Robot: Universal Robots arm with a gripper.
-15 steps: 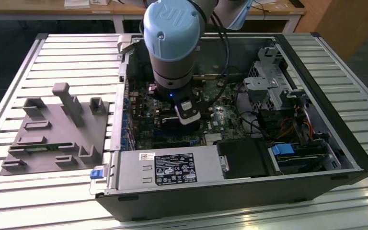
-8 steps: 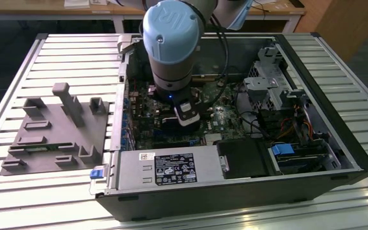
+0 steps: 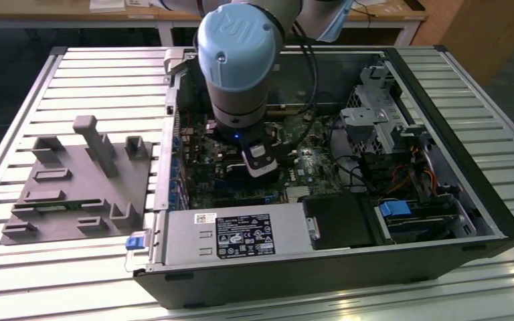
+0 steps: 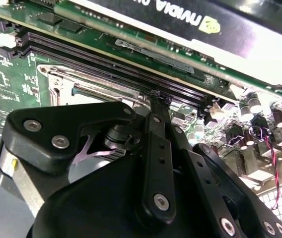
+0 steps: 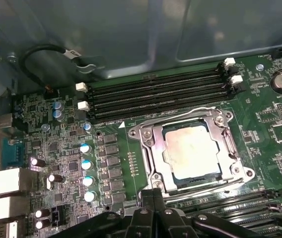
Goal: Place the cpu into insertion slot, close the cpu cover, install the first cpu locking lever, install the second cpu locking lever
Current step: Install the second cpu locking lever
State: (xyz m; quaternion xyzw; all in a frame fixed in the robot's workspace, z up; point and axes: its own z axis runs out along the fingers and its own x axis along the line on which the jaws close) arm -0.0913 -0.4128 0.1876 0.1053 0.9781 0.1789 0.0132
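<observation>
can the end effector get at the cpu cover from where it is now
Probably yes. In the first wrist view the end effector sits right at the edge of the cpu cover, which lies closed around the cpu, with nothing between them.

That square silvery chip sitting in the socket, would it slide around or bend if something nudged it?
Probably neither. The cpu looks like a flat, rigid metal-topped slab, so it likely won't flex. The cpu cover frames it closely on all sides, so a nudge probably wouldn't shift it.

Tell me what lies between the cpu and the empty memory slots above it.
In the first wrist view, the cpu cover frame's edge, then bare green board, separates the cpu from the memory slots.
</observation>
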